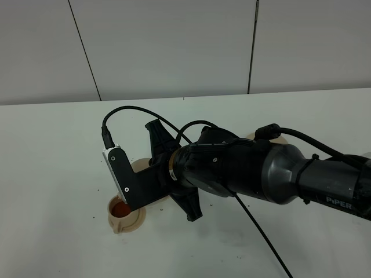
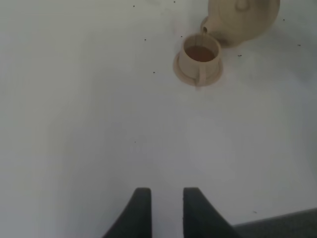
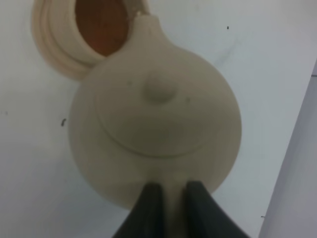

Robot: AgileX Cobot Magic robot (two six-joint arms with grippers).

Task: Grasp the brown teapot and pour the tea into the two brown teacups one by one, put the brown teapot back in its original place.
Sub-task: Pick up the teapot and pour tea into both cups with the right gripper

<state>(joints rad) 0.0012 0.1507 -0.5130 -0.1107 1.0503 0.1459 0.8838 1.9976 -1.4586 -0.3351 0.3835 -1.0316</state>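
Observation:
The brown teapot (image 3: 156,119) is seen from above, with its knobbed lid facing the right wrist camera. My right gripper (image 3: 171,191) is shut on its loop handle. Its spout (image 3: 143,22) reaches over the rim of one teacup (image 1: 120,209), which holds reddish tea and stands on its small saucer (image 1: 128,225). The left wrist view shows the same teacup (image 2: 199,55) with the teapot (image 2: 242,17) right behind it. My left gripper (image 2: 166,208) hovers far from them, its fingers slightly apart and empty. Some tan ware (image 1: 279,136) peeks from behind the right arm; I cannot tell which piece.
The right arm (image 1: 243,168) stretches across the middle of the white table (image 1: 58,150) and hides what lies under it. Small dark specks dot the tabletop around the cup. A table edge (image 3: 302,163) runs near the teapot.

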